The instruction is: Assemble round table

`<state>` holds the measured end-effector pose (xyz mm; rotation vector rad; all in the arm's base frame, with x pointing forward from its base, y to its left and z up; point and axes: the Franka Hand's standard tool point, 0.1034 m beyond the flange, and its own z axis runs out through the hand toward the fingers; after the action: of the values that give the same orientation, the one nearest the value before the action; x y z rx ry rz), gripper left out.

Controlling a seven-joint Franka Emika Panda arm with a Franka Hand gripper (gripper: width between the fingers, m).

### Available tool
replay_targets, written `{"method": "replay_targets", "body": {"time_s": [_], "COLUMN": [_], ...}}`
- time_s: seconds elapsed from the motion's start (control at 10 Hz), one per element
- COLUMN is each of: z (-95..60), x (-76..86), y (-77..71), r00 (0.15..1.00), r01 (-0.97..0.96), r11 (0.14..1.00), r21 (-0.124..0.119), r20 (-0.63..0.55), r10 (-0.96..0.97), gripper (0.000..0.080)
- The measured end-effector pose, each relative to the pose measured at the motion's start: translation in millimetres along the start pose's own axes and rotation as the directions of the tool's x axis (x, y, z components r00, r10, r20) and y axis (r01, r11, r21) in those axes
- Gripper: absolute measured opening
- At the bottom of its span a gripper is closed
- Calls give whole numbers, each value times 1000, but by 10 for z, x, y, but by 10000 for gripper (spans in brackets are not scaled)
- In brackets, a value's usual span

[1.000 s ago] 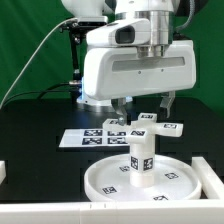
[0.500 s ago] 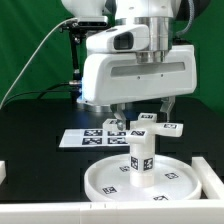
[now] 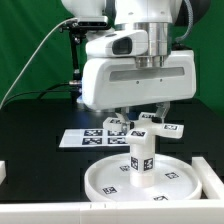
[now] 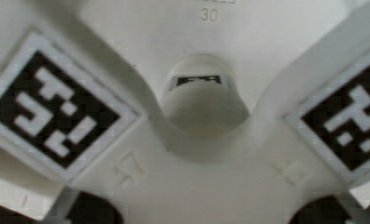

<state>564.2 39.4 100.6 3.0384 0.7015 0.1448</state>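
Observation:
The large round disc (image 3: 150, 183) lies at the front with the short thick cylinder (image 3: 140, 158) standing upright in its hub. The small cross-shaped piece (image 3: 148, 124) lies flat on top of the cylinder. My gripper (image 3: 141, 112) is open. It hangs right over the cross-shaped piece, with one finger on each side of its middle. In the wrist view the cross-shaped piece (image 4: 203, 110) fills the picture from very close, with a tag on each of two arms. My fingertips hardly show there.
The marker board (image 3: 82, 138) lies on the table at the exterior view's left of the cross-shaped piece. White bars run along the front edge (image 3: 60, 208) and stand at the right edge (image 3: 212, 178). A black cable hangs at the back left.
My gripper has come down a little onto the cross-shaped piece. The disc, the cylinder and the cross-shaped piece have not moved.

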Motion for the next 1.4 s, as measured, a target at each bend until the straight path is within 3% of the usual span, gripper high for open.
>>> {"method": "replay_targets", "body": {"time_s": [0.2,0.4,0.7,0.9,1.0,1.2,1.4], "z": [1,5,10,12,2,16,19], "x": [-1,-10,-19,-29,-9,-24,-30], "y": [0,-17,-10,-14,-15,-6,-5], "r00": [994,929,699,419,313,162,172], "r01": [-109,-368,-714,-908,-950,-987,-985], "r11": [994,930,700,419,312,161,172], "r21": [0,-9,6,28,13,14,14], "r20": [0,-34,-45,-15,21,37,37], "r10": [109,368,713,908,950,986,984], "gripper": [443,443,443,443,443,443,443]}}
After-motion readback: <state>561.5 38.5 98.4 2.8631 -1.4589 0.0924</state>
